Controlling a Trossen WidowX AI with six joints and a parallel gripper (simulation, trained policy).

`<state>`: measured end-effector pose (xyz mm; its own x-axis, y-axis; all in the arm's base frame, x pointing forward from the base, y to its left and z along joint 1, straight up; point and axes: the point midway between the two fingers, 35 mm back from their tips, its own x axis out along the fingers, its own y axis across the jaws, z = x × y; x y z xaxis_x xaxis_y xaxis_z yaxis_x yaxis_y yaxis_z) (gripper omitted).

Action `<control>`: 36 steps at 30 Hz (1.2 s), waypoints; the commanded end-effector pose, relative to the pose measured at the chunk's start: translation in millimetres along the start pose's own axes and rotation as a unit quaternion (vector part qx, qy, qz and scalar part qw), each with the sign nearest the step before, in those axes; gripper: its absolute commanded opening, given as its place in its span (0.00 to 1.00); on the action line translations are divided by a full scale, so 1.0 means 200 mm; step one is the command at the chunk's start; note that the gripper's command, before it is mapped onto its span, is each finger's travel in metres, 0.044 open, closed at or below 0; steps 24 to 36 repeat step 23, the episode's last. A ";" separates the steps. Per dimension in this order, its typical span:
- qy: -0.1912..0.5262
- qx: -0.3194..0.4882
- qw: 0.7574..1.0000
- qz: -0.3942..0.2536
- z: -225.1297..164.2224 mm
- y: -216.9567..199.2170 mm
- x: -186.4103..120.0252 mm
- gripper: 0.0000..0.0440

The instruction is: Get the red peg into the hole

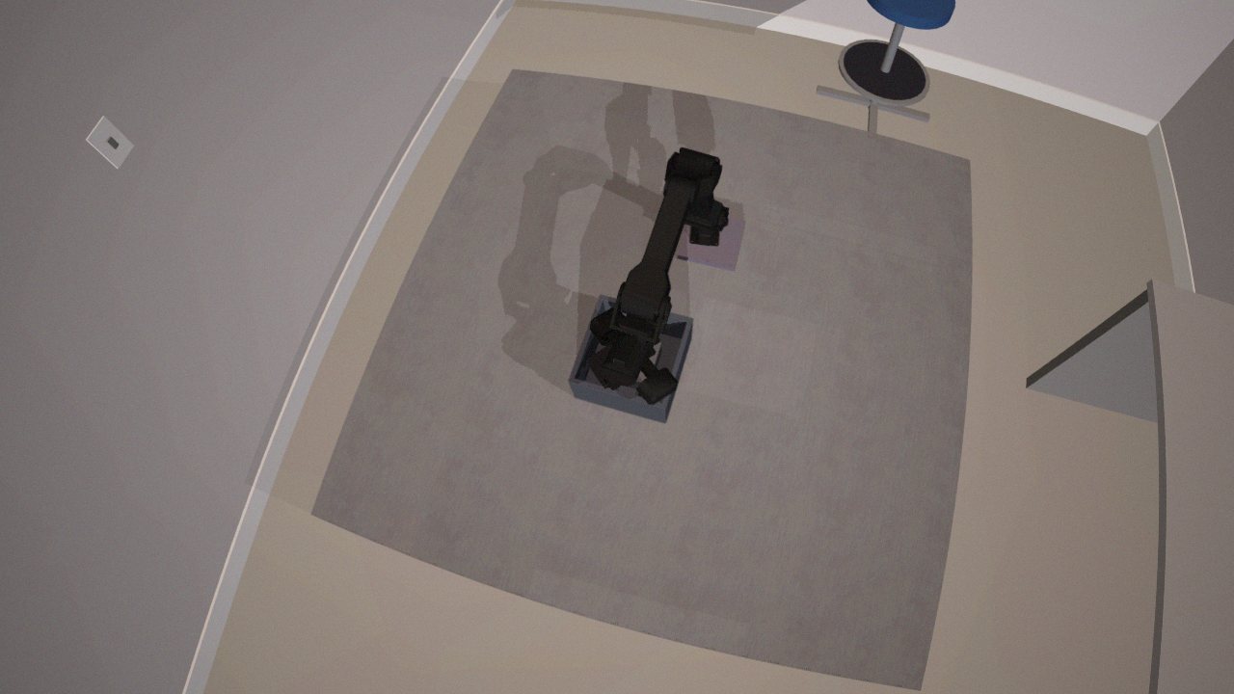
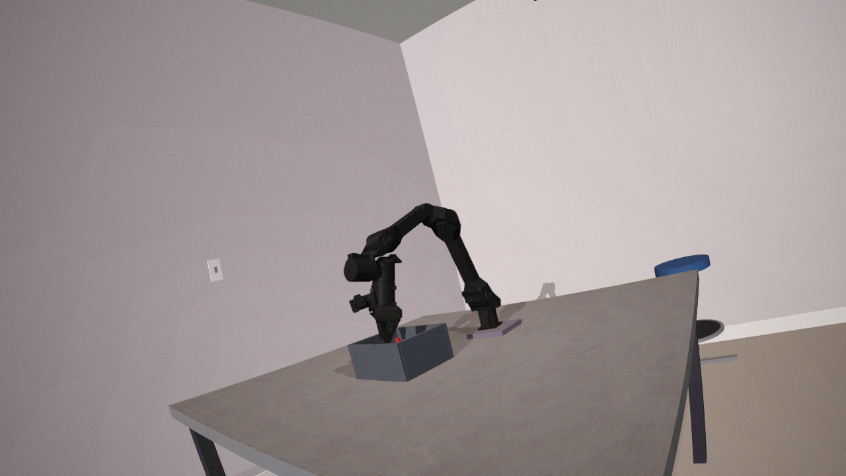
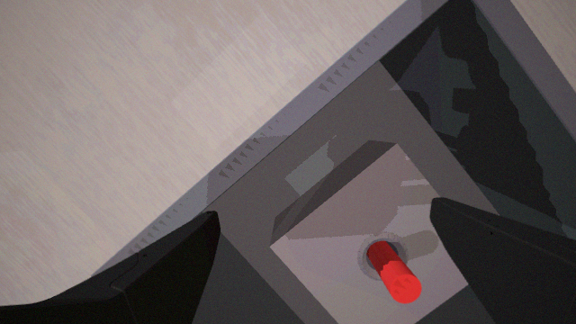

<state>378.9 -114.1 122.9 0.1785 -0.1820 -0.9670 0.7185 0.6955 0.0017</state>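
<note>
The red peg (image 2: 397, 340) (image 3: 398, 276) stands in the hole (image 3: 364, 258) of the pale plate (image 3: 315, 265) at the bottom of the open blue-grey box (image 1: 617, 403) (image 2: 378, 362) (image 3: 288, 117). A length of peg shows above the plate; how deep its lower end sits is hidden. My gripper (image 2: 387, 340) (image 3: 322, 214) is open wide, pointing down into the box. In the wrist view its fingers stand on either side of the peg, with clear gaps. In the top view the arm hides the peg and the plate.
The box walls surround the plate and rise close around the fingers. The arm's base stands on a pinkish mounting slab (image 1: 724, 252) (image 2: 502, 330) behind the box. The grey table (image 1: 776, 518) (image 2: 532, 408) carries both. A blue stool (image 1: 913, 10) (image 2: 682, 265) stands beyond the table.
</note>
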 end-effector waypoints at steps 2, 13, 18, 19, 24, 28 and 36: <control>-0.002 -0.008 0.999 0.035 0.06 0.12 -0.05 1.00; -0.012 -0.020 0.997 0.077 0.15 0.29 -0.18 1.00; -0.007 -0.001 0.998 0.063 0.18 0.28 -0.16 1.00; -0.004 0.003 0.998 0.060 0.18 0.29 -0.16 1.00; 0.011 0.009 0.999 0.046 0.19 0.30 -0.19 1.00; 0.011 0.009 0.999 0.046 0.19 0.30 -0.19 1.00; 0.011 0.009 0.999 0.046 0.19 0.30 -0.19 1.00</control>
